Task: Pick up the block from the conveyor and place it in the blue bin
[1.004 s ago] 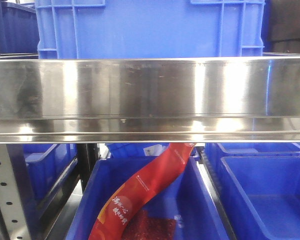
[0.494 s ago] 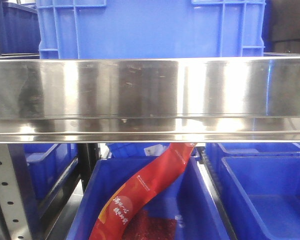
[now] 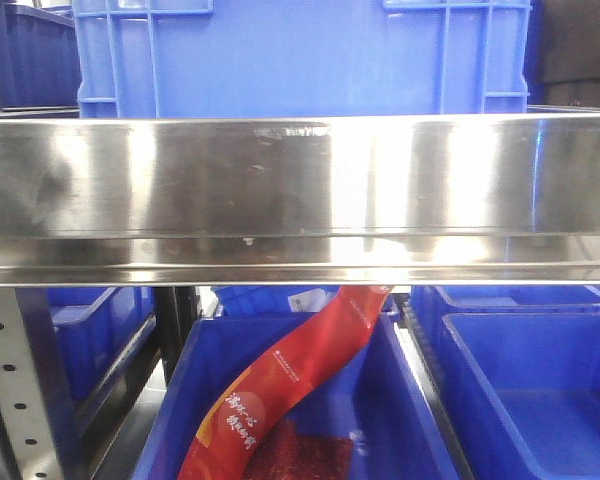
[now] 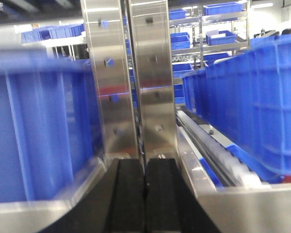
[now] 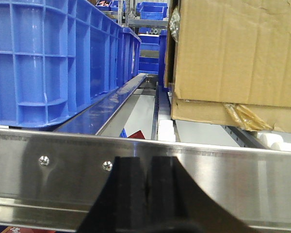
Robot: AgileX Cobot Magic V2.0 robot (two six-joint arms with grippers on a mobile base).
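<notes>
No block shows in any view. The conveyor's steel side rail (image 3: 300, 200) fills the middle of the front view, with a large blue bin (image 3: 300, 55) standing behind it. My left gripper (image 4: 145, 162) is shut, its black fingers (image 4: 128, 194) pressed together with nothing between them, pointing at two steel posts (image 4: 131, 77). My right gripper (image 5: 146, 162) is also shut and empty, right in front of a steel rail (image 5: 233, 179). Neither gripper appears in the front view.
Under the rail, an open blue bin (image 3: 180, 400) holds a red bag (image 3: 290, 380); another blue bin (image 3: 530, 390) stands to its right. In the right wrist view a blue crate (image 5: 53, 58) stands left and a cardboard box (image 5: 237, 53) right on the rollers. Blue bins (image 4: 39, 126) (image 4: 252, 97) flank the left gripper.
The reflections on the steel rail have changed since a second ago. Nothing else has moved.
</notes>
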